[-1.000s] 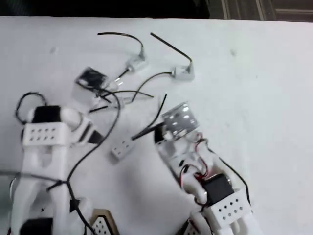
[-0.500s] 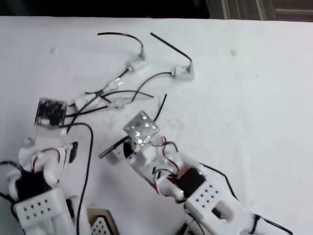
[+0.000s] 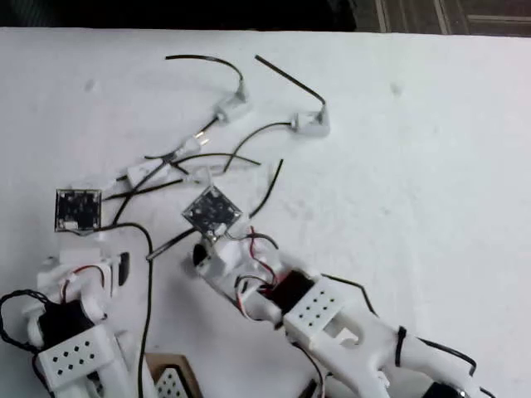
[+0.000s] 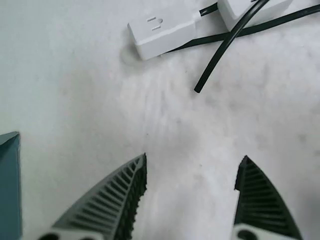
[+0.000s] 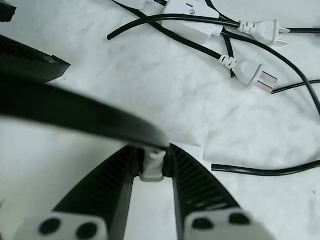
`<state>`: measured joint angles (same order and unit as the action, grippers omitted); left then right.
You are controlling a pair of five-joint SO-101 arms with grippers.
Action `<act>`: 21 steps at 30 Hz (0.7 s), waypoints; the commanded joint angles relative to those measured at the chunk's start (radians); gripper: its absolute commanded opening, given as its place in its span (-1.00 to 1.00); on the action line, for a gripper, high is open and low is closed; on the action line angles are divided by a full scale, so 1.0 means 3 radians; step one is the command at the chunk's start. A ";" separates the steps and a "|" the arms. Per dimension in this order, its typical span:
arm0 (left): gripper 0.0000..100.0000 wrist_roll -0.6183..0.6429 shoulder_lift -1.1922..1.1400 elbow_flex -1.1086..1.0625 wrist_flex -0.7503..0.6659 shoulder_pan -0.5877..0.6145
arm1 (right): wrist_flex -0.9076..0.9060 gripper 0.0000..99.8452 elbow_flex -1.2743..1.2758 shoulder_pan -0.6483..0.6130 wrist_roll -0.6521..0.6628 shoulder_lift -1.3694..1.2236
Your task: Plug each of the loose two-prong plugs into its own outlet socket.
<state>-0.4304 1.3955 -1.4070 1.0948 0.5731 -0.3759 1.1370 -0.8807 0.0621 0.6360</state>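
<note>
My right gripper [image 5: 152, 156] is shut on a small white connector piece [image 5: 152, 167] with a black cord [image 5: 75, 112] running off it. From above, this gripper [image 3: 204, 254] is at the table's middle front. Past it lie two loose two-prong plugs [image 5: 262, 30] [image 5: 247, 70] and a white outlet socket [image 5: 192, 22] among crossed cords. My left gripper [image 4: 192, 160] is open over bare table. A white outlet socket [image 4: 162, 32] lies beyond its tips, with a second white block [image 4: 255, 10] beside it. Two more corded plugs [image 3: 231, 106] [image 3: 311, 124] lie farther back.
Black cords [image 3: 207, 157] tangle across the table's middle. A loose cord end [image 4: 197, 90] lies between the left gripper and the socket. A brown cardboard piece [image 3: 170, 377] sits at the front edge between the arms. The table's right half [image 3: 431, 166] is bare white.
The left arm pulled back from the cord tangle toward the front left. The right arm swung left with the small white piece already held in its fingers.
</note>
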 commanded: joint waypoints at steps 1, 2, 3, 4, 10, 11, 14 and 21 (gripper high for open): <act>-0.43 0.0026 0.0049 0.0000 -0.0041 0.0028 | 0.0269 -0.96 -0.0174 -0.0008 -0.0026 -0.0120; -0.43 0.0026 0.0049 -0.0020 -0.0056 0.0028 | 0.0320 -0.96 -0.0179 -0.0008 -0.0026 -0.0166; -0.43 0.0020 0.0049 -0.0020 -0.0061 0.0028 | 0.0361 -0.96 -0.0184 -0.0008 -0.0026 -0.0217; -0.43 0.0020 0.0049 -0.0020 -0.0061 0.0028 | 0.0396 -0.96 -0.0189 -0.0008 -0.0026 -0.0269; -0.43 0.0020 0.0049 -0.0026 -0.0051 0.0028 | 0.0575 -0.96 -0.0194 -0.0008 -0.0026 -0.0514; -0.43 0.0020 0.0049 -0.0026 -0.0051 0.0028 | 0.0575 -0.96 -0.0194 -0.0008 -0.0026 -0.0529; -0.43 0.0020 0.0049 -0.0026 -0.0051 0.0028 | 0.0575 -0.96 -0.0194 -0.0008 -0.0026 -0.0555; -0.43 0.0020 0.0049 -0.0031 -0.0051 0.0028 | 0.0575 -0.96 -0.0194 -0.0013 -0.0031 -0.0570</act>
<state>-0.4304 1.3986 -1.4193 1.0948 0.5777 -0.2240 1.1293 -0.8807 0.0621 0.4611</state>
